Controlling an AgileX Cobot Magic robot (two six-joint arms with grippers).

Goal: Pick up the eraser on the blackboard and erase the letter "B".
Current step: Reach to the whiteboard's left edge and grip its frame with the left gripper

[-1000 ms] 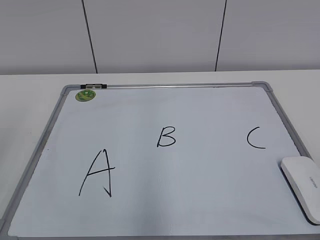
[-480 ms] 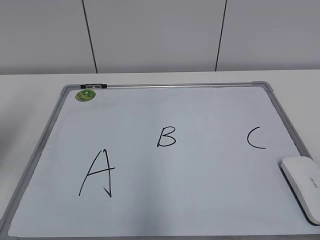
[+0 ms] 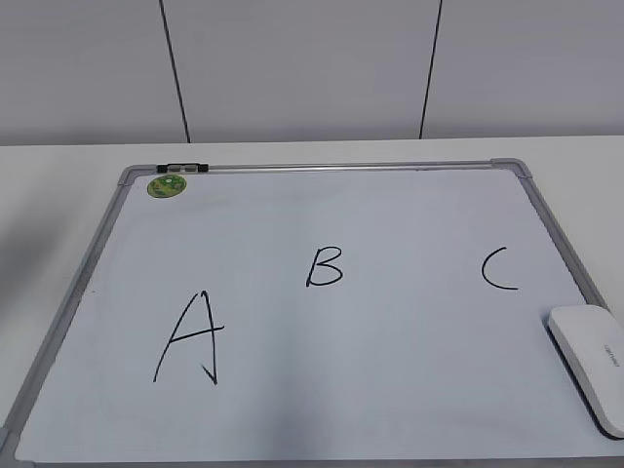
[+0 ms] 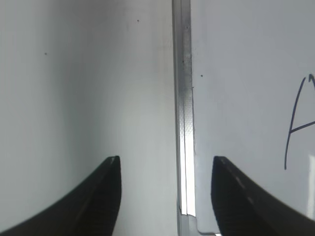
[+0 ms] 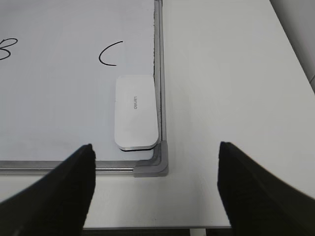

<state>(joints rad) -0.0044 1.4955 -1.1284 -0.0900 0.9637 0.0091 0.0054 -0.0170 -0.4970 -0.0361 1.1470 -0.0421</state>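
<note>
The blackboard is a white dry-erase board lying flat on the table. The letter "B" is drawn near its middle, between an "A" and a "C". The white eraser lies at the board's near right corner; in the right wrist view it sits against the right frame. My right gripper is open and empty, above the table before that corner. My left gripper is open and empty over the board's left frame. No gripper shows in the exterior view.
A round green magnet sits at the board's far left corner beside a small black clip. White table extends to the right of the board. A grey panelled wall stands behind.
</note>
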